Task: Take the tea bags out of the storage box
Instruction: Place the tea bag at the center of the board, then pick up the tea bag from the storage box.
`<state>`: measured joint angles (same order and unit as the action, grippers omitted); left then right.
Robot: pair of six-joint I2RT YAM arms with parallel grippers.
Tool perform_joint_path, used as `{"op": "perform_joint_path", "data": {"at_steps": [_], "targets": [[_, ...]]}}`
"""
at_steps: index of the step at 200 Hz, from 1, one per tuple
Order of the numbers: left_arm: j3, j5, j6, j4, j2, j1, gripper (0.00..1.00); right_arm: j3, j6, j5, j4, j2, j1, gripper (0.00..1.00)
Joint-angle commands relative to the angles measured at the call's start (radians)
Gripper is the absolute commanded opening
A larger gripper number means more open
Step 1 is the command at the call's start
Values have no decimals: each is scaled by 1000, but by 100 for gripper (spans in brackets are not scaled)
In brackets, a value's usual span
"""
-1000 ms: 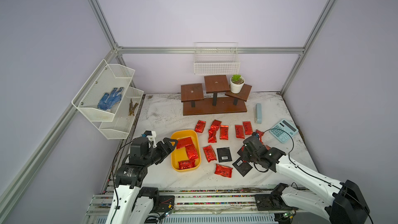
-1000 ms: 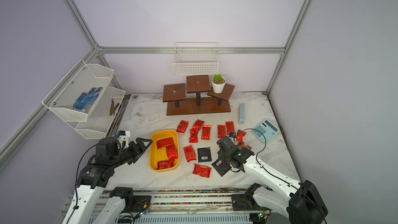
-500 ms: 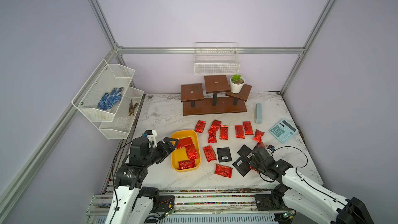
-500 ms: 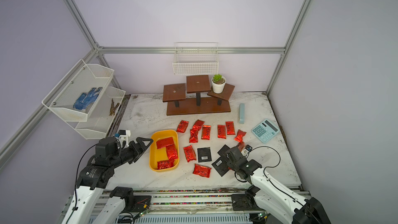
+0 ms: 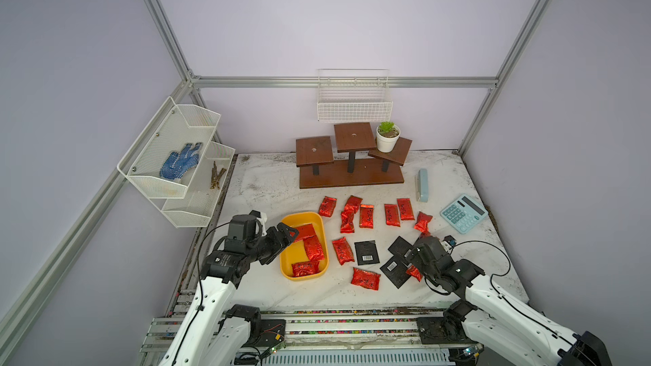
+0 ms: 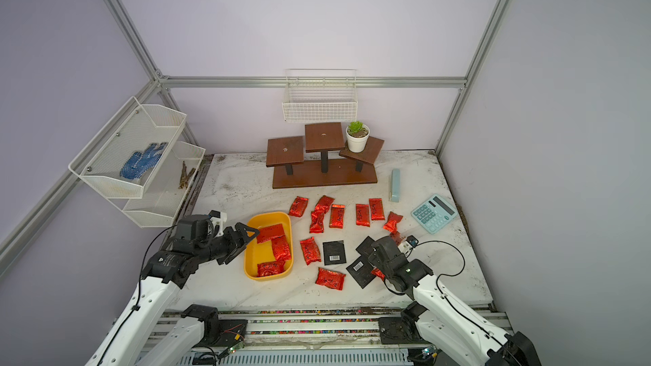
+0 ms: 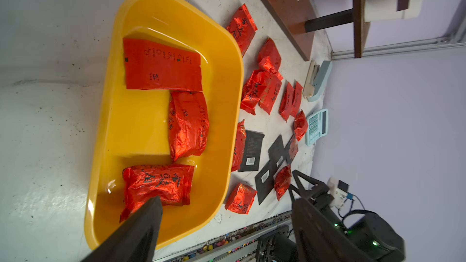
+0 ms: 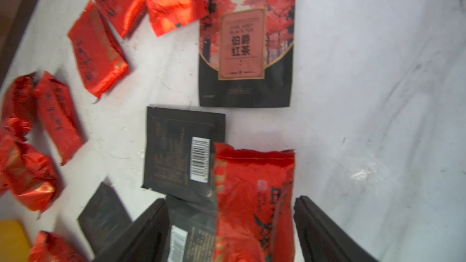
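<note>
Gaping empty, left gripper [image 5: 286, 234] overhangs the storage box [image 7: 141, 122], right gripper [image 8: 230, 199] crowded tea bags [image 5: 365, 278].

Red tea bag [image 8: 254, 192] at the right pincer [image 8: 230, 200]: blurry, partly beyond the picture's edge.

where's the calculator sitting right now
In both top views the calculator lies flat on the right side of the table, nearer the robot than the pale blue stapler and just right of the outermost red tea bag.

Robot lab test cell (props staged): aluminium frame [image 5: 338, 82], blank lilac walls [image 5: 317, 12]
</note>
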<state>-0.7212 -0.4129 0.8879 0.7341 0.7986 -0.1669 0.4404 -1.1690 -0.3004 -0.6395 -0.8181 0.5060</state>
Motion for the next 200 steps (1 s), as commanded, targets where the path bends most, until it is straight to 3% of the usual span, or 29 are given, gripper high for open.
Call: {"op": "perform_joint_path", "data": {"at_steps": [1,40,70,142,200], "targets": [[-4,95,-47,-20,39,-70,82,86,111,31,18,51,-3,79],[-93,327,-80,59,225,-257,81,252,336,128,59,11,-2,73],[-145,455,-89,106,349,-334,83,402,500,256,41,-102,4,72],[-283,505,-108,104,679,-423,87,506,574,356,7,-81,20,72],[-343,508,-118,79,837,-438,90,489,600,348,-19,-13,21,74]]}}
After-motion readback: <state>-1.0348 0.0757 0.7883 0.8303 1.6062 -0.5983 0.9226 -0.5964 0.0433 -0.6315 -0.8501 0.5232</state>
